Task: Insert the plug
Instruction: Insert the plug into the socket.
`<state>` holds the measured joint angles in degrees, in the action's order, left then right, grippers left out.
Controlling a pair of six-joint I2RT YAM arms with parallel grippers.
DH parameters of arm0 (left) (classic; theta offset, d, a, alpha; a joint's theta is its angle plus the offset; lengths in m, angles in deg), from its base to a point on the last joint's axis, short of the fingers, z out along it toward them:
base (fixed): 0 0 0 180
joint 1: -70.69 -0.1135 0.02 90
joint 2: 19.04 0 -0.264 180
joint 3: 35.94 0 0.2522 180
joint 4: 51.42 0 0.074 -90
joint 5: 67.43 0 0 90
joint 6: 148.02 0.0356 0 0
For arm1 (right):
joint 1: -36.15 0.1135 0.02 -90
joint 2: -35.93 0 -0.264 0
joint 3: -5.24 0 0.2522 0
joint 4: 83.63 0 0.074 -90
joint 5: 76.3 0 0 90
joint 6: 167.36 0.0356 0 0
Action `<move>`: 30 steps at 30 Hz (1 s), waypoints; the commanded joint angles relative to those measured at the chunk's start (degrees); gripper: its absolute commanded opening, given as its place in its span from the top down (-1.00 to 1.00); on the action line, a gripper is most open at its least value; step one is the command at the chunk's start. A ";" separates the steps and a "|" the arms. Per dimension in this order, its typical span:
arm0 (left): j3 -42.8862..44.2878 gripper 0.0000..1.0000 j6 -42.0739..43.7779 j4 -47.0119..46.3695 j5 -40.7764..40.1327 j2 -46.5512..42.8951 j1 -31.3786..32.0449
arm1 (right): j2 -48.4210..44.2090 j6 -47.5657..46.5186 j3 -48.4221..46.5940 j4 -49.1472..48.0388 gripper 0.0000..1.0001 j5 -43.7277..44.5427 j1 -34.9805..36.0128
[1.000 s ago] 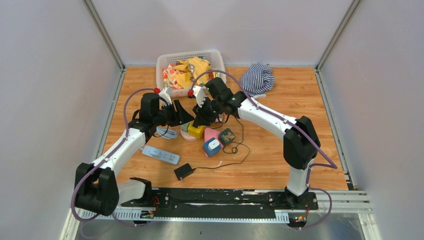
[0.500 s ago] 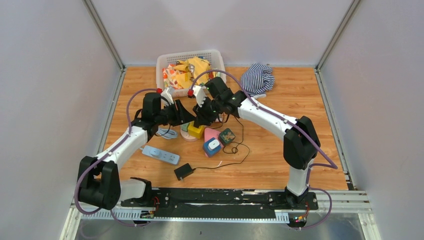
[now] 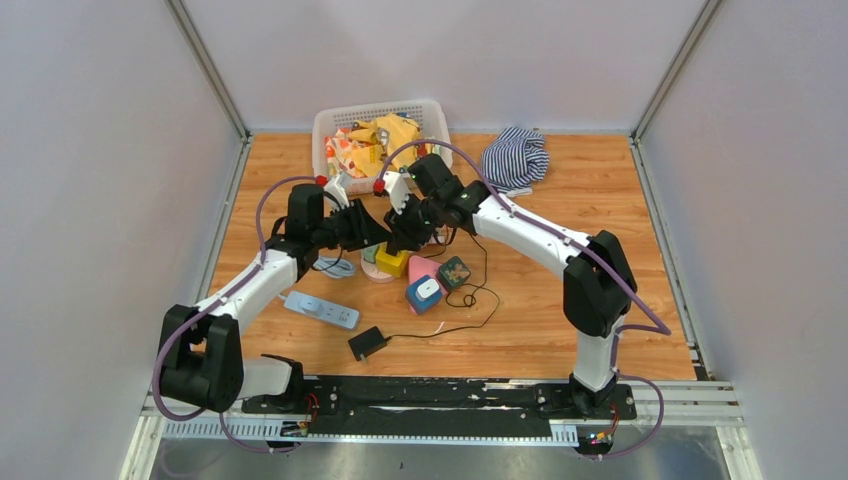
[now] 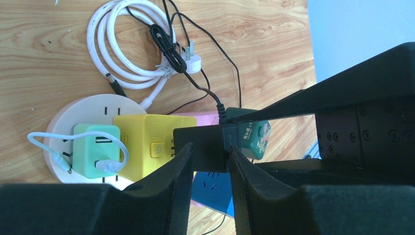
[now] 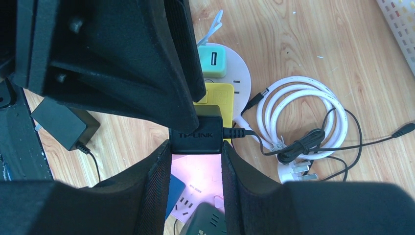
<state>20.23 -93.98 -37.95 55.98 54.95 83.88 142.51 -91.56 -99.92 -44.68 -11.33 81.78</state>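
Observation:
The plug (image 5: 196, 134) is a black TP-LINK adapter held above the table, and my right gripper (image 5: 196, 147) is shut on its two sides. Its prongs face the yellow cube socket (image 4: 144, 142), and its thin black lead trails off over the table. In the left wrist view the plug (image 4: 205, 144) lies across the tips of my left gripper (image 4: 211, 149). Those jaws are narrowed but still have a gap, with a blue socket block (image 4: 215, 188) visible through it. I cannot tell whether the tips touch the plug. From above, the two grippers meet tip to tip over the sockets (image 3: 392, 262).
A round white board (image 4: 63, 112) carries a mint charger (image 4: 95, 149). Pink (image 5: 205, 171) and green (image 3: 454, 271) socket blocks lie close by. Around them are a coiled white cable (image 5: 298, 112), a white power strip (image 3: 320, 310), a second black adapter (image 3: 367, 342), a basket (image 3: 325, 125) and a striped cloth (image 3: 515, 157).
My left jaws have narrowed, and the left gripper has edged right, closer to the plug. The right gripper keeps the same hold in the same place.

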 commanded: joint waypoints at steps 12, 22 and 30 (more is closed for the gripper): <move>1.78 0.58 7.77 11.43 -9.08 1.32 -0.21 | 1.78 -0.14 -0.90 1.47 0.99 -0.68 1.32; 3.16 0.68 10.94 16.35 -10.39 2.19 1.84 | 1.77 0.49 3.16 1.44 0.99 0.02 2.26; 3.91 0.71 12.03 18.16 -11.57 3.40 2.17 | 3.80 0.40 4.98 0.83 1.00 1.00 2.73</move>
<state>25.41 -85.35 -29.01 48.72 55.28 85.78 143.13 -91.54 -97.91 -48.53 -10.68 82.87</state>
